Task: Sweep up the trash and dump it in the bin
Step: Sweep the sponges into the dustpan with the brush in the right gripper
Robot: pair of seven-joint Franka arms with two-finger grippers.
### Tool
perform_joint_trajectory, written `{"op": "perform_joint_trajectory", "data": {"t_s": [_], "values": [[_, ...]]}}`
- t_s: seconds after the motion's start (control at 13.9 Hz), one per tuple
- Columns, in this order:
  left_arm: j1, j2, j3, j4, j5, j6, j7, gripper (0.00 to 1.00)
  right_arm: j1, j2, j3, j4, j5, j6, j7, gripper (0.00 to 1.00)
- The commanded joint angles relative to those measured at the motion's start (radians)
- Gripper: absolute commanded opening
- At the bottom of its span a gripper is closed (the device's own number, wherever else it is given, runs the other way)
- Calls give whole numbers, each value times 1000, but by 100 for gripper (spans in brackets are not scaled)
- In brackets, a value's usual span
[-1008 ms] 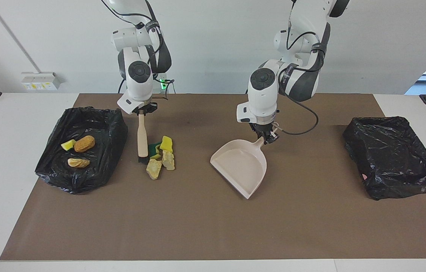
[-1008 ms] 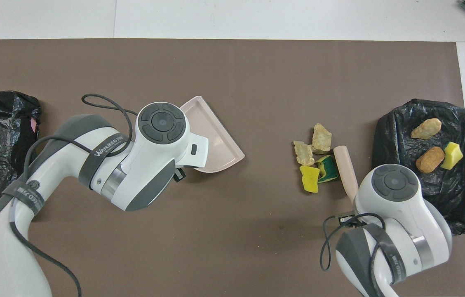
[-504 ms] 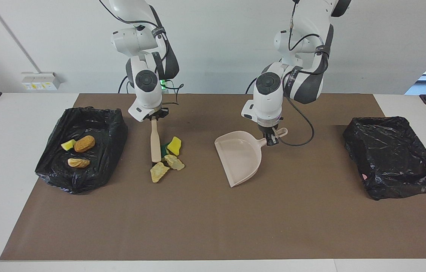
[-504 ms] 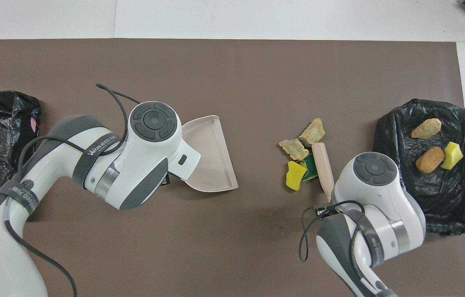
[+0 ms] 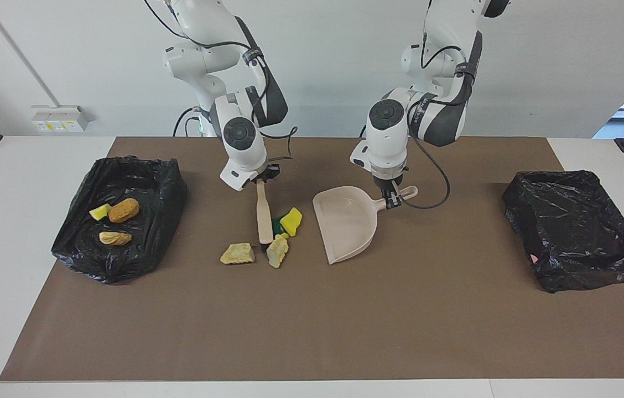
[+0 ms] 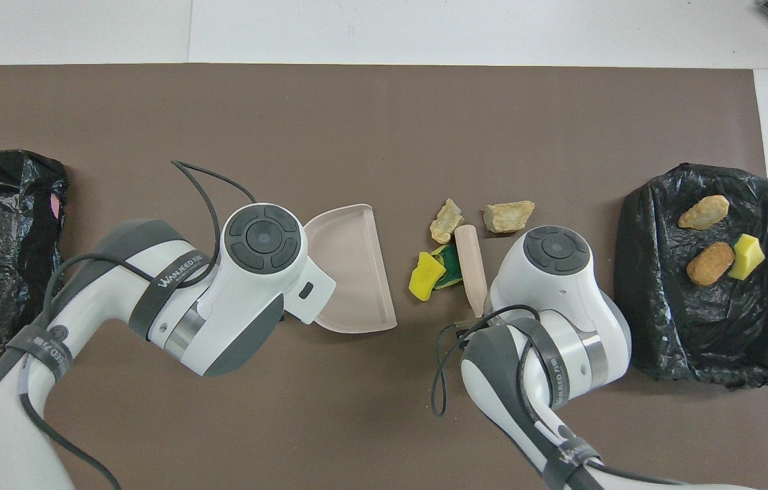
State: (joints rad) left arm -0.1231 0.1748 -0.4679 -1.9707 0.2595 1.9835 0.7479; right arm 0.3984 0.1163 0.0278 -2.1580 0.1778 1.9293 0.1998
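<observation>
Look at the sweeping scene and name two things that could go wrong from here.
1. One beige chunk lies on the side of the brush away from the dustpan, so the sweep may leave it.
2. The yellow sponge bit and another beige chunk sit short of the dustpan's open edge; a hard push might scatter them past it.

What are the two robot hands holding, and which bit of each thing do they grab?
The right gripper holds the brush by the top of its handle. The left gripper holds the dustpan by its short handle.
</observation>
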Motion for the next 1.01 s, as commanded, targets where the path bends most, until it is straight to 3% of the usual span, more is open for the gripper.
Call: {"op": "perform_joint_trajectory", "data": {"t_s": [0.0, 0.36, 0.79, 0.94], "values": [[-27, -66, 3, -103, 3, 53, 10, 0, 48, 14, 1, 23, 80, 13, -30, 0], [-18, -71, 3, -129, 1, 93, -48, 0, 108, 13, 1, 23, 253, 36, -33, 0], [-7, -72, 3, -146, 0, 112, -50, 0, 102, 10, 0, 26, 540, 31, -160, 0], [-7, -72, 3, -151, -3, 110, -50, 0, 94, 0, -8, 55, 520, 4, -154, 0]]}}
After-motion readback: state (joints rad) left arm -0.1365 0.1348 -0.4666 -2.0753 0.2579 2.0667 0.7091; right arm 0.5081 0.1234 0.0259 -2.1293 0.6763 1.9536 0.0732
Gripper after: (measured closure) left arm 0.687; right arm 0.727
